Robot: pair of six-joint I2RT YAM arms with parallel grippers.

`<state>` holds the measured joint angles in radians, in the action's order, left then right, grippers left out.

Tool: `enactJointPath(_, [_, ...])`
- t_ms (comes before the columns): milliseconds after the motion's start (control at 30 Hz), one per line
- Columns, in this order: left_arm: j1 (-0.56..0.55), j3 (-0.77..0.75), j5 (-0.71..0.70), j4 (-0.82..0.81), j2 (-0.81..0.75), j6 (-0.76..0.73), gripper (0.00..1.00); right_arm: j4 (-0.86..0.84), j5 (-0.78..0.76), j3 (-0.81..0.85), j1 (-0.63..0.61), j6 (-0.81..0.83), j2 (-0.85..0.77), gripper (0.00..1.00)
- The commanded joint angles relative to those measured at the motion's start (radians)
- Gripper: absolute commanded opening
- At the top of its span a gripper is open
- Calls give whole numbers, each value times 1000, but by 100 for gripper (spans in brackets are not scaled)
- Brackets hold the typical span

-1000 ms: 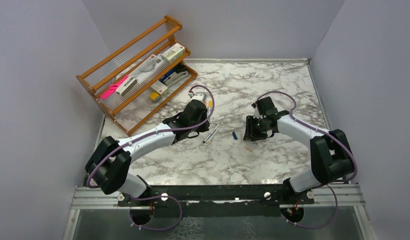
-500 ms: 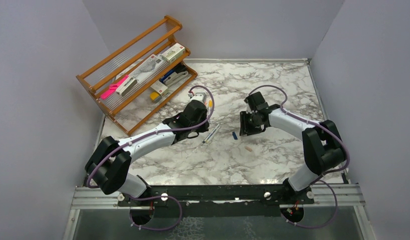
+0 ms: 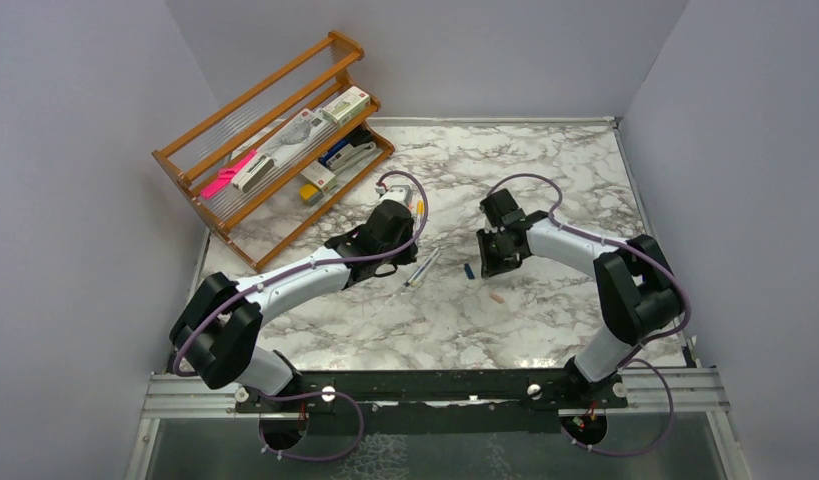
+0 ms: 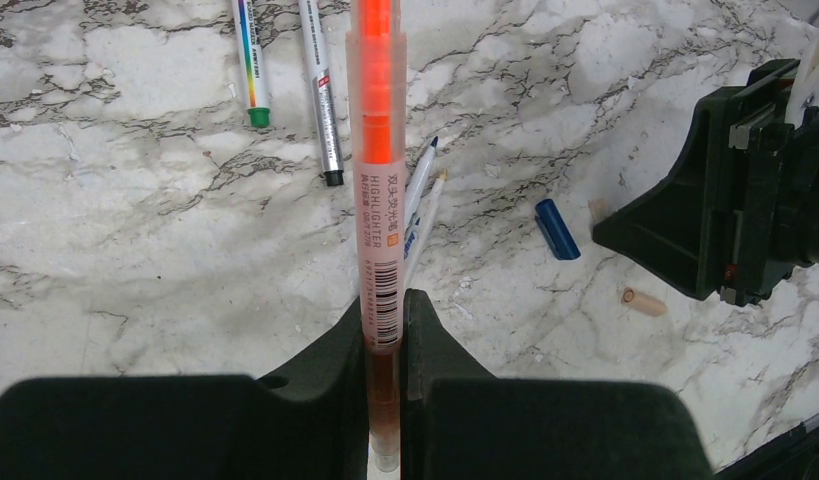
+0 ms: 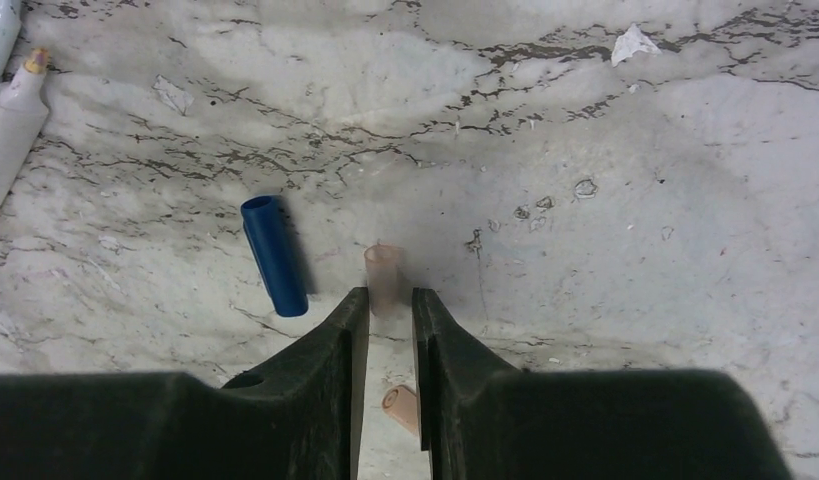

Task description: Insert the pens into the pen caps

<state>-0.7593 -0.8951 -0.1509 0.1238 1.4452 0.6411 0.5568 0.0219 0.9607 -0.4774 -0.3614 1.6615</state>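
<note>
My left gripper (image 4: 385,312) is shut on the salmon-orange pen (image 4: 375,150), which sticks out forward above the table; it also shows in the top view (image 3: 405,222). My right gripper (image 5: 383,298) is closing on a pale pink pen cap (image 5: 382,275) at its fingertips, and hovers right of the left gripper (image 3: 485,262). A dark blue cap (image 5: 275,255) lies just left of it. A second pale pink cap (image 5: 400,405) lies on the table under the fingers. Two white pens (image 4: 421,210) lie under the orange pen. Two more pens (image 4: 320,90) lie farther off.
A wooden rack (image 3: 200,160) stands at the far left with a bright pink bar (image 3: 228,175), boxes and a stapler in it. Grey walls close the marble table (image 3: 545,170) on three sides. Small paper scraps lie on the marble.
My right gripper has moved left and a little farther away, toward the left gripper. The left arm and its pen have stayed still.
</note>
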Motion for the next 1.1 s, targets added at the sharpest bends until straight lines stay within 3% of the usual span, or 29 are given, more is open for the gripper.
enactJointPath(0, [-2, 14, -34, -10, -23, -7, 0, 30, -99, 20, -10, 34, 38, 20])
enactJointPath(200, [-2, 18, -38, -7, -23, -11, 0, 34, -112, 41, -14, 111, 51, 11])
enactJointPath(633, [-2, 29, -33, -9, -18, -18, 0, -20, 43, 57, -93, 417, -27, 10])
enactJointPath(900, [-1, 20, -28, -7, -8, -32, 0, -38, -7, 15, -130, 431, -48, 26])
enactJointPath(1067, [-2, 26, -28, -6, -9, -31, 0, -34, -52, 38, -130, 386, -73, 28])
